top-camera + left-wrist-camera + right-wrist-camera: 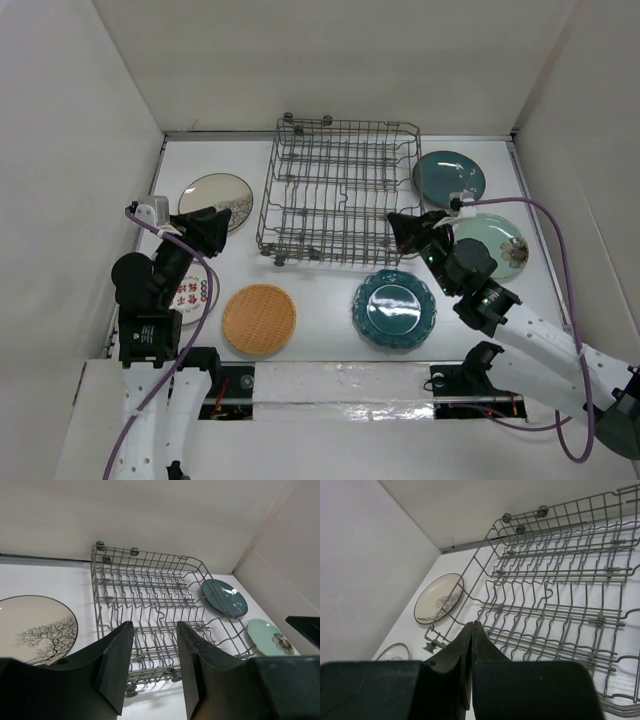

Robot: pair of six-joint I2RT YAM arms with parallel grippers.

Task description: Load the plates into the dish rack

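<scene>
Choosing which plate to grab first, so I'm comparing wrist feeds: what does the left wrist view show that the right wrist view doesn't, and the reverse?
Only the left wrist view: the dark teal plate and the pale mint flower plate, both flat on the table past the rack's right side, plus the open left gripper.

Only the right wrist view: a sliver of a white plate at the lower left.

Both: the dish rack, with no plate in it, and the cream tree plate lying flat beside it, plus the shut right gripper, just its tip in the left view.
</scene>
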